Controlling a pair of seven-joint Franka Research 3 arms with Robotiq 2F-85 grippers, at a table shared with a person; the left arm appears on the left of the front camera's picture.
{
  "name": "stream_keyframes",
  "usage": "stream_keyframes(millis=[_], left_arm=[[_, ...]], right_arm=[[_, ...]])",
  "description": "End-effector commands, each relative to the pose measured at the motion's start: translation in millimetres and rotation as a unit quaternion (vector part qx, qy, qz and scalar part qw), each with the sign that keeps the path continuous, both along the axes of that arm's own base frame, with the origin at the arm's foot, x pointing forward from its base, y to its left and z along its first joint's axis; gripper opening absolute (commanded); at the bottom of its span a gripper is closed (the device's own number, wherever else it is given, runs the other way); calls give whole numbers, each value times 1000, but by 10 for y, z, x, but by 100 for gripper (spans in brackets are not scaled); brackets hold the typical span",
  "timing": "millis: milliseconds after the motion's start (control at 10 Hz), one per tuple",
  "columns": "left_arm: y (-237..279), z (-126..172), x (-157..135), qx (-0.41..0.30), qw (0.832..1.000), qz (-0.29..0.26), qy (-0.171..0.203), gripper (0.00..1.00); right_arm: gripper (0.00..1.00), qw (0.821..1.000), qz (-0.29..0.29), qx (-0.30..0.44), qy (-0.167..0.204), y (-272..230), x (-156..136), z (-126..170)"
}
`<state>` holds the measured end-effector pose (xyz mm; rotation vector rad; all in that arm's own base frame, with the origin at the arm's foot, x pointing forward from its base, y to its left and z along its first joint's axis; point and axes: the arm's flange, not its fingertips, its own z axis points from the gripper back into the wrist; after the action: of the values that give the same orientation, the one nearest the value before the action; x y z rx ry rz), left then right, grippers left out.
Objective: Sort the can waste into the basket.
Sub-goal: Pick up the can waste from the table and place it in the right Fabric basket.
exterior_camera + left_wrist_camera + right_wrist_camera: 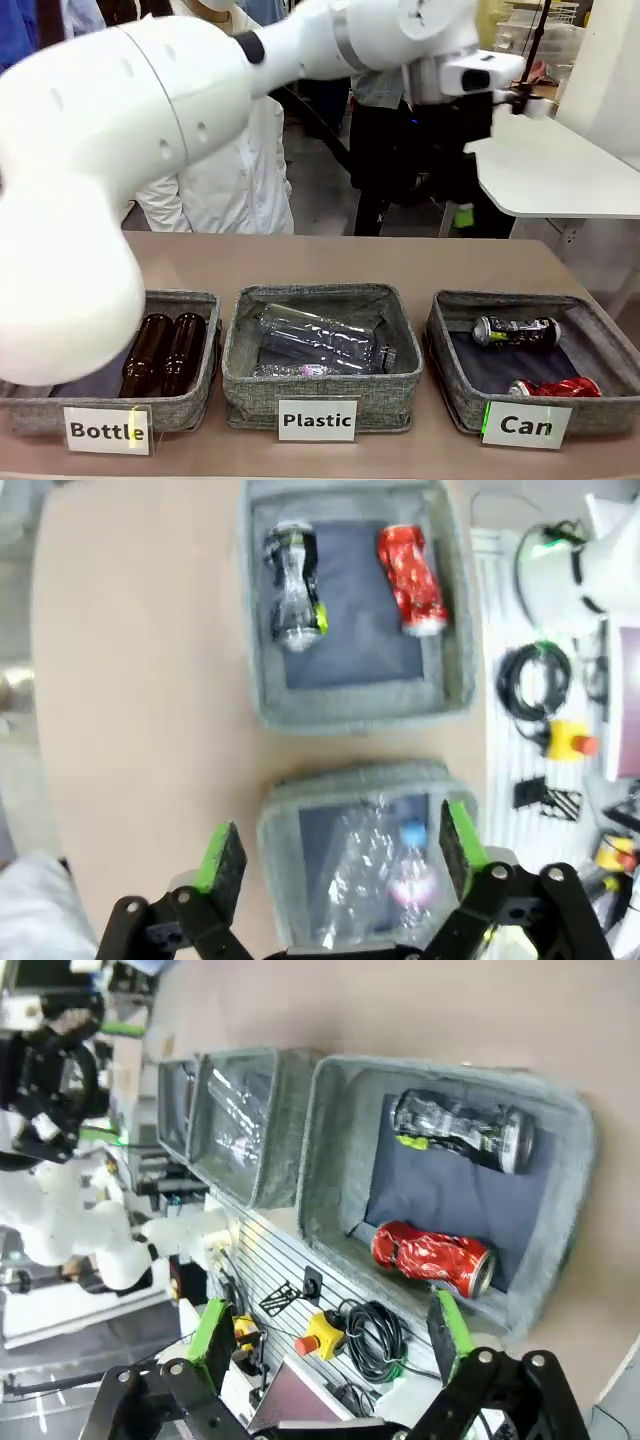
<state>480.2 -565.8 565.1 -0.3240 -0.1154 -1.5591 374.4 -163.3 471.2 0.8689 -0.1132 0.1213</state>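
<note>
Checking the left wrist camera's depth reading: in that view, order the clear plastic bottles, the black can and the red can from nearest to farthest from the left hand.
1. Clear plastic bottles: in the basket between the left hand's fingers.
2. and 3. Black can and red can: side by side in the farther basket, too close to rank.

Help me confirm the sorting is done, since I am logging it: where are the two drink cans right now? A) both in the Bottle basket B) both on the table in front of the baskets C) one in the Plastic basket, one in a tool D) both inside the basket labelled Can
D: the black printed can and the crushed red can both lie inside the Can basket.
</note>
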Motion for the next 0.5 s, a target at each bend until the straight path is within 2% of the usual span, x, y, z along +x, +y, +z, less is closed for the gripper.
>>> stream_keyframes(millis=[0,100,200,400], left_arm=[[1216,-591,-674,48,996,63,36,100],[1563,-759,-606,83,984,84,137,100],[1923,-883,-551,105,970,145,167,100],[2468,-932,-485,102,953,197,204,100]], right_arm=[[100,1000,12,-8,-2,365,122,21],[100,999,35,-20,-4,568,164,2],[100,999,51,-10,2,745,212,-10],[100,999,51,8,9,1037,274,-33]])
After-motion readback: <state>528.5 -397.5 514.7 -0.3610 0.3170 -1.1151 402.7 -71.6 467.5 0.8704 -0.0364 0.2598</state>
